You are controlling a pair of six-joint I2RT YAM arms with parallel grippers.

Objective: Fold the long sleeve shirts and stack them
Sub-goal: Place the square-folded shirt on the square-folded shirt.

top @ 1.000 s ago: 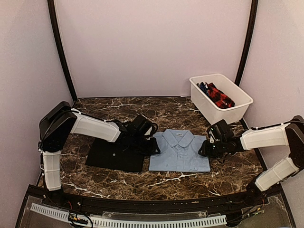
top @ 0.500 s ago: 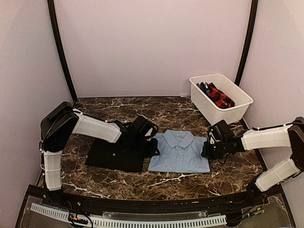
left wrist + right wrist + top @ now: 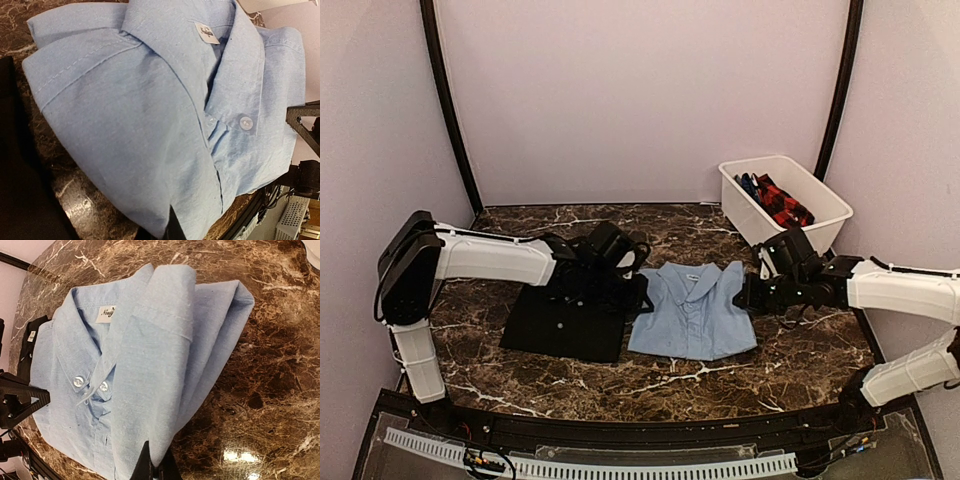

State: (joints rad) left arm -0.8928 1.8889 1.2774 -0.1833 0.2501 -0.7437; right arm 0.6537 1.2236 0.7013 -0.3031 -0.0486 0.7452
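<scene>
Light-blue shirt [image 3: 692,315] sits folded in the middle of the tabletop [image 3: 720,375], its collar end a little raised. The left claw [image 3: 641,300] and the right claw [image 3: 746,298] each pinch one side edge of it. The step in hand seems to be carrying it to the stack. Next, both arms must lift evenly so the fold does not open.

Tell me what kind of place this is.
Probably a robot test booth: plain walls enclose a marble-patterned table, two arms grip a light-blue shirt, and a white bin holds more clothes.
</scene>
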